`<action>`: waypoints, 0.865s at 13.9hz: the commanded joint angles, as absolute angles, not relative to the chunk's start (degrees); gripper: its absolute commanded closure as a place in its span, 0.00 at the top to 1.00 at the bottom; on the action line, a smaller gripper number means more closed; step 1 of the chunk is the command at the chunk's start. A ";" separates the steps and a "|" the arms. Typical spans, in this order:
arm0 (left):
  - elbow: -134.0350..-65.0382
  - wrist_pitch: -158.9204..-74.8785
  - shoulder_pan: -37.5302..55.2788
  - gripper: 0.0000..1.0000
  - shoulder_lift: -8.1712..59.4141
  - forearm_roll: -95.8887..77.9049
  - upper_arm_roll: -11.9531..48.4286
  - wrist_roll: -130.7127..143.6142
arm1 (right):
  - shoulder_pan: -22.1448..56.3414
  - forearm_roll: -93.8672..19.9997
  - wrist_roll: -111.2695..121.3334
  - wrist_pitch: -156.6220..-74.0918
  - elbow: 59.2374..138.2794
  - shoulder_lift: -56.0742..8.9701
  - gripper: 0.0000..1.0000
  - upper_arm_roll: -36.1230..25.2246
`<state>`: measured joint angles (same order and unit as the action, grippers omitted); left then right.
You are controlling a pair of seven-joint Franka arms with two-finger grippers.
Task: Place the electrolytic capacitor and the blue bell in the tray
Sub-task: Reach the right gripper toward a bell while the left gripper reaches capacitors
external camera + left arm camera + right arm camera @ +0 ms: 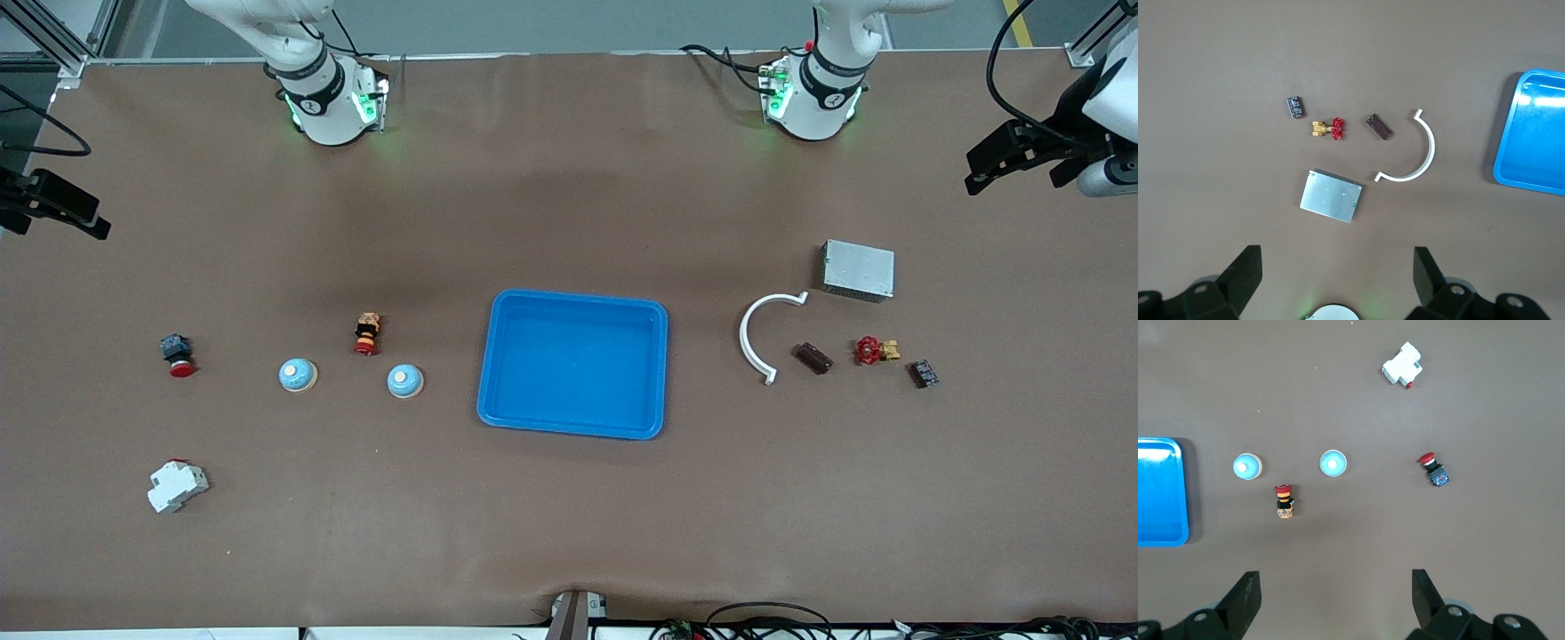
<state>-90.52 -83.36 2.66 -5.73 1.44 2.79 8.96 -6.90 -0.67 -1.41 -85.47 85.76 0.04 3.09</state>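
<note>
Two bells: two pale blue bells lie on the brown tabletop [569, 516] at lower left of centre in the front view, one blue bell [405, 381] near the tray, the other bell [298, 375] farther toward the right arm's end.
Tray: the bright blue tray [660, 373] sits mid-frame in the front view, with nothing in it.
Capacitor: a small dark cylinder with light markings [923, 373], probably the electrolytic capacitor, lies at right of the front view, well apart from the tray.
Between capacitor and tray: a red-handled brass valve [876, 349], a dark brown block [813, 358] and a white curved clip [761, 333] lie in a row; a grey metal box [858, 270] sits above them in the frame.
Near the bells: a red and yellow push button [366, 333] lies just above them in the frame, a red-capped dark switch [178, 354] at far left, a white breaker [177, 486] at lower left.
Left hand: left hand [1336, 280] spread wide, holding nothing, high over the grey box.
Right hand: right hand [1335, 600] spread wide, empty, high over the bells' area.
Views: the left wrist view shows the capacitor's group and a tray corner; the right wrist view shows the bells, buttons, breaker and the tray's edge; only the front view shows everything together, with each hand at a frame edge.
</note>
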 commanded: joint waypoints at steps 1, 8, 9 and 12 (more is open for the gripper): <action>-89.03 -82.44 2.20 1.00 -5.10 0.44 3.16 8.53 | -8.09 -0.44 -1.58 -84.73 84.46 -0.35 1.00 3.96; -87.97 -81.65 2.02 1.00 -2.55 1.05 3.16 8.96 | -8.00 -0.35 -1.67 -84.90 84.46 -0.44 1.00 3.96; -89.20 -81.48 1.93 1.00 -2.46 0.97 3.16 9.14 | -7.82 -0.44 -1.67 -84.99 84.46 -0.44 1.00 3.96; -91.84 -82.44 1.76 1.00 -1.67 1.14 3.08 13.17 | -7.56 -0.79 -1.76 -84.99 84.55 -1.05 1.00 4.04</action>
<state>-90.41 -82.33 2.27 -1.78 1.44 2.77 10.94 -6.90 -0.71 -1.41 -85.50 85.73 -0.05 3.20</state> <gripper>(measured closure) 0.000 0.000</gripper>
